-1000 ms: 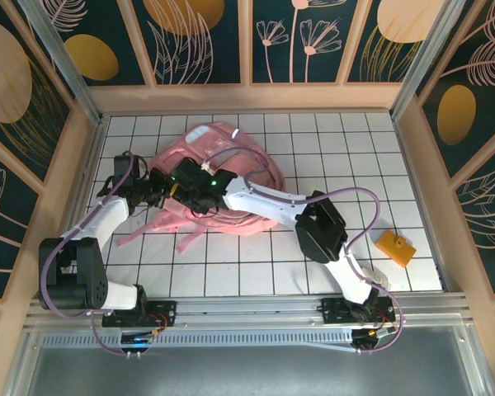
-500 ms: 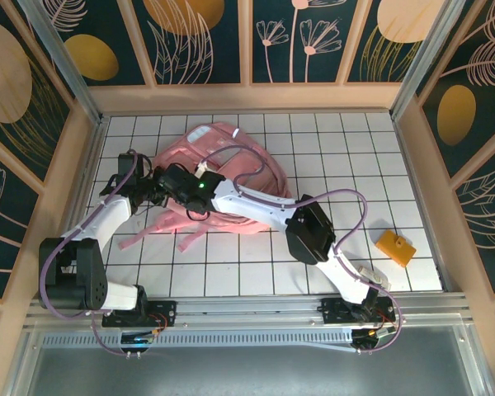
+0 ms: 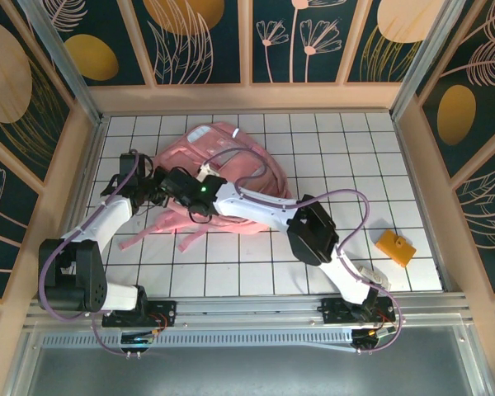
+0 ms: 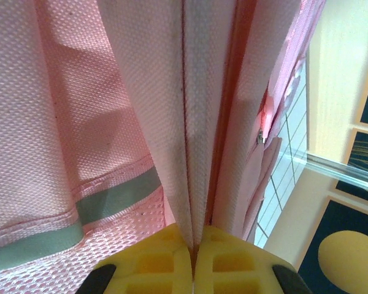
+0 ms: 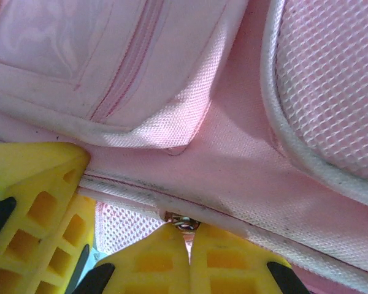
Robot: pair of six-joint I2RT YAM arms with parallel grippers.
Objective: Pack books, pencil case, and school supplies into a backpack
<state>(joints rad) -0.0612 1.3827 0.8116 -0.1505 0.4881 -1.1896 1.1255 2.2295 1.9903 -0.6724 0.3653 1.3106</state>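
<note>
The pink backpack (image 3: 243, 177) lies flat at the table's back left, straps (image 3: 187, 240) trailing toward the front. My left gripper (image 3: 151, 191) is at its left edge, shut on a fold of the pink fabric (image 4: 196, 122); the yellow fingertips (image 4: 172, 251) pinch the fold. My right gripper (image 3: 176, 183) reaches across the bag, right beside the left one, shut on a small metal zipper pull (image 5: 185, 223) under a pink seam. The orange-yellow block (image 3: 395, 247) sits on the table at the right. Book, pencil case and clear packet are out of view.
Wooden walls (image 3: 70, 177) close in the white gridded table (image 3: 330, 148) on three sides; the left wall is near both grippers. A metal rail (image 3: 247, 309) runs along the front edge. The right arm (image 3: 313, 231) stretches diagonally over the table's middle.
The right gripper has turned a little and closed, hardly moving along the backpack. The left gripper keeps its hold on the fabric.
</note>
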